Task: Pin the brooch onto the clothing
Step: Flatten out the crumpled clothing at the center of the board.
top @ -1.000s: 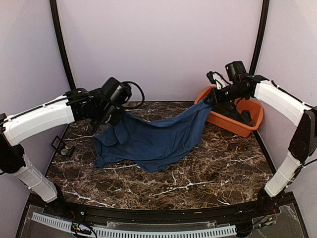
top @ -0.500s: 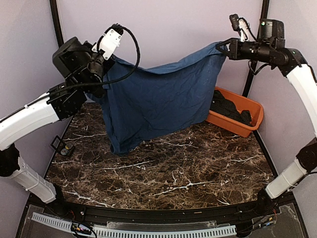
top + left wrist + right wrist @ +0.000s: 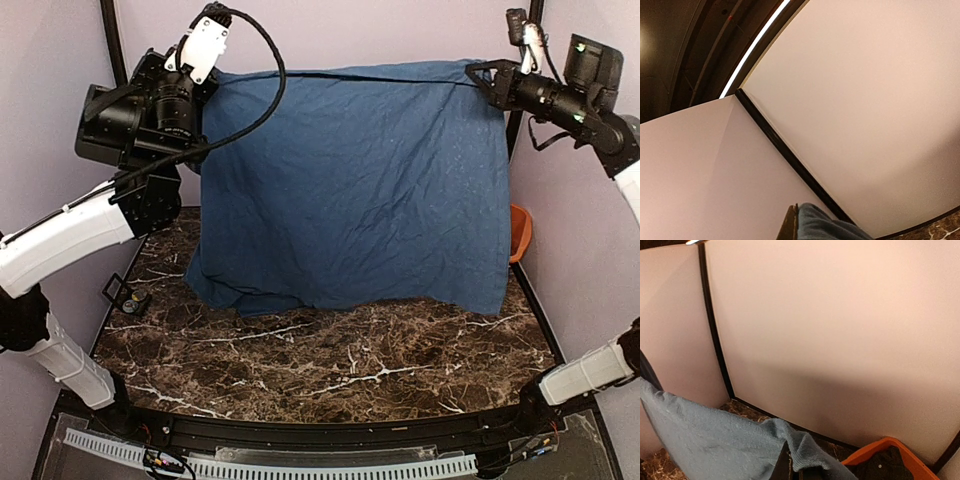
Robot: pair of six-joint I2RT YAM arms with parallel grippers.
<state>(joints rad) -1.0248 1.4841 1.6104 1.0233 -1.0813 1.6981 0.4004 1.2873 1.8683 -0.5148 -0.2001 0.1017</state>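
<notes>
Left gripper [image 3: 216, 80] and right gripper [image 3: 482, 78], each pinching a top corner, now hold the clothing [image 3: 350, 190] higher and stretched wide, hem near the table [image 3: 350, 370], likely ready for laying flat.

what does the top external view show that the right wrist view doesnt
Only the top external view shows the whole navy T-shirt spread like a curtain between the left arm and right arm, its lower edge down near the marble table, and a small black object at the table's left edge. Only the right wrist view shows dark fabric lying inside the orange tub. Both show the T-shirt, the tub and the table.
</notes>
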